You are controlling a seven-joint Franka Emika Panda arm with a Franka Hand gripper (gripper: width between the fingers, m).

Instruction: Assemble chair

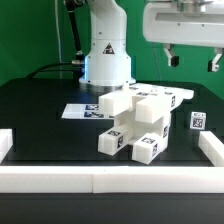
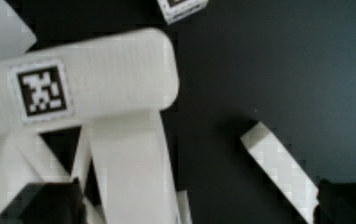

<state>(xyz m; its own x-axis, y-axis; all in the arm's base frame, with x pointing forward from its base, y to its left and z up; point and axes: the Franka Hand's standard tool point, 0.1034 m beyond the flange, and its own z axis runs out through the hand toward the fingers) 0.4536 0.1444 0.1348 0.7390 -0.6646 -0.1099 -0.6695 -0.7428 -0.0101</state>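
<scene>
The partly joined chair (image 1: 134, 120), white blocks and bars with black-and-white tags, stands in the middle of the black table. A small loose tagged block (image 1: 197, 121) lies to the exterior view's right of it. My gripper (image 1: 192, 63) hangs high above the table at the exterior view's upper right, open and holding nothing. In the wrist view a tagged white chair piece (image 2: 86, 80) with a bar running from it fills much of the picture, blurred. A second white bar (image 2: 281, 165) lies beside it. My gripper (image 2: 193, 212) shows only its dark fingertips (image 2: 42, 205) at the edge.
The robot base (image 1: 106, 55) stands behind the chair. The marker board (image 1: 78, 110) lies flat at the exterior view's left of the chair. A low white border rail (image 1: 110, 181) runs along the front and both sides of the table.
</scene>
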